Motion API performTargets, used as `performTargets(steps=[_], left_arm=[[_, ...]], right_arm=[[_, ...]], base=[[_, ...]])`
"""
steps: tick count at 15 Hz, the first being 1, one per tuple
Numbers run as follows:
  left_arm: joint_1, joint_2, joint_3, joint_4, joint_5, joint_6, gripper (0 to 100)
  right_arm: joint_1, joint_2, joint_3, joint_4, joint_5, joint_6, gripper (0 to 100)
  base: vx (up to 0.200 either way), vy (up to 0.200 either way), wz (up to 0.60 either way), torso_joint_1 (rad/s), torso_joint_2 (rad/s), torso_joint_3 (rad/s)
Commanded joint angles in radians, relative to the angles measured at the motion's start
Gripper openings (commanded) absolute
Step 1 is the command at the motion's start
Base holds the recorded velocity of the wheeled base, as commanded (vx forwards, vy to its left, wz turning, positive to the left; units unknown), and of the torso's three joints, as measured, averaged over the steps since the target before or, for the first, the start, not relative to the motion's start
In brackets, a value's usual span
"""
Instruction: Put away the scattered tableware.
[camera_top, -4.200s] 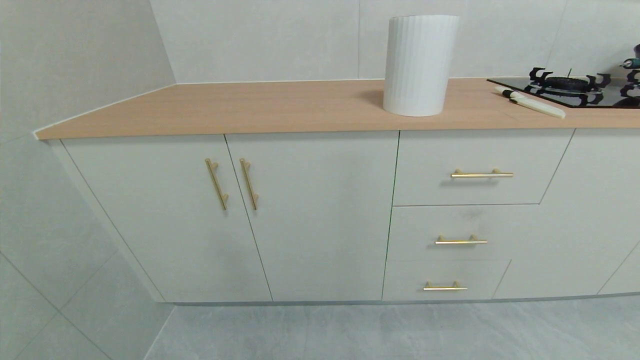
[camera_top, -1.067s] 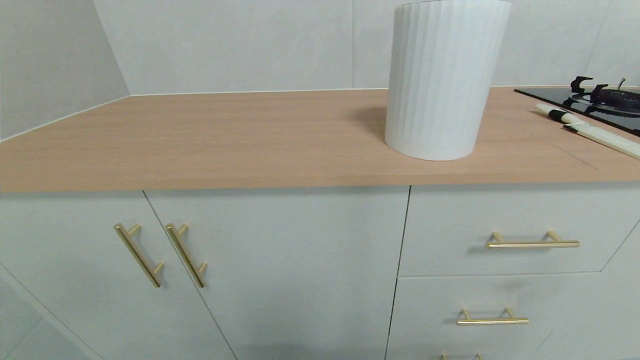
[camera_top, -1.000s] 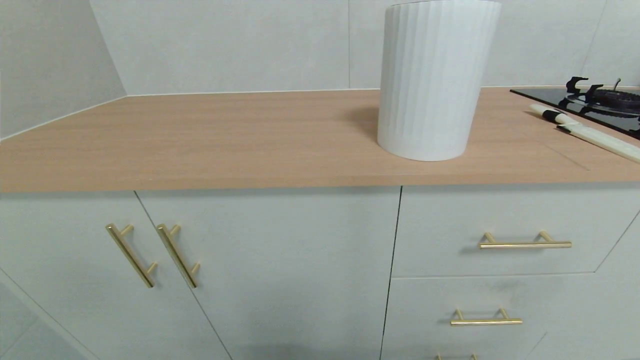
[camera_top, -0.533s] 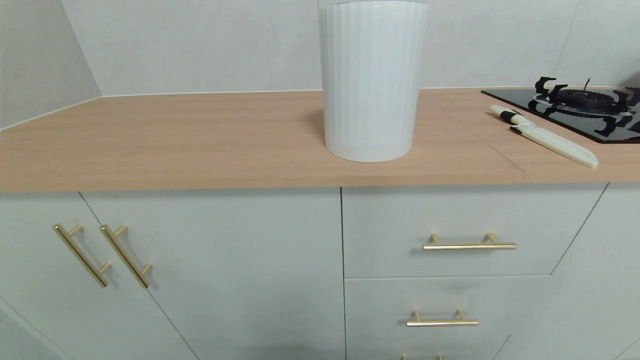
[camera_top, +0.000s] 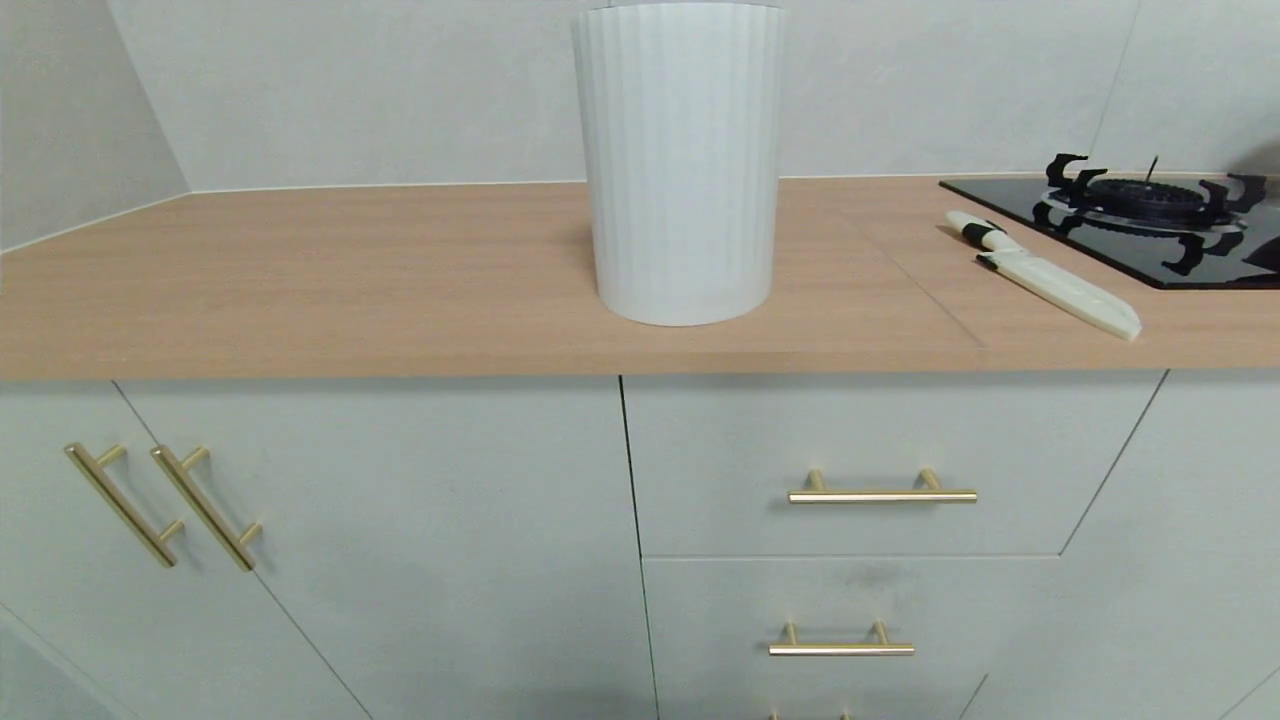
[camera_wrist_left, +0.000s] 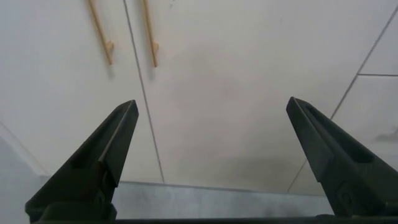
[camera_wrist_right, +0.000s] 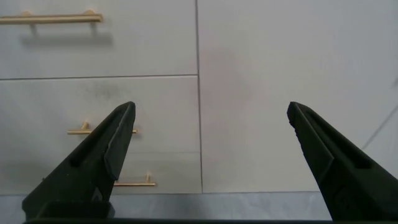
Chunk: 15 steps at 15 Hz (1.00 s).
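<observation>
A white knife (camera_top: 1043, 274) with a black band on its handle lies on the wooden counter (camera_top: 300, 280), right of a tall white ribbed container (camera_top: 681, 160) and just in front of the stove. My left gripper (camera_wrist_left: 211, 112) hangs open low in front of the cupboard doors, nothing between its fingers. My right gripper (camera_wrist_right: 211, 112) is open too, facing the drawer fronts below counter height.
A black gas stove (camera_top: 1150, 215) sits at the counter's right end. Below are two cupboard doors with gold handles (camera_top: 160, 505) and a stack of drawers with gold handles (camera_top: 882, 494). A wall closes off the counter's left end.
The head camera has come closer to the counter and swung right, so the container and knife sit further left in the picture. Nothing on the counter has moved.
</observation>
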Motion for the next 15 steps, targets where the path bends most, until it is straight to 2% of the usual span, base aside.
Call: performTargets(steps=[1,4,7,15], left_arm=[[0.000,0.000,-0.001,-0.001,0.001,-0.001,100],[0.000,0.000,0.000,-0.001,0.001,-0.001,100],[0.000,0.000,0.000,-0.001,0.001,-0.001,100],[0.000,0.000,0.000,-0.001,0.001,-0.001,100]], right_arm=[[0.001,0.002,0.000,0.000,0.000,0.000,100],[0.001,0.002,0.000,0.000,-0.001,0.000,100],[0.001,0.002,0.000,0.000,-0.001,0.000,100],[0.001,0.002,0.000,0.000,-0.001,0.000,100]], base=[[0.000,0.000,0.00,0.000,0.00,0.000],[0.000,0.000,0.00,0.000,0.00,0.000],[0.200,0.000,0.00,0.002,0.00,0.004],[0.000,0.000,0.00,0.000,-0.02,-0.021]])
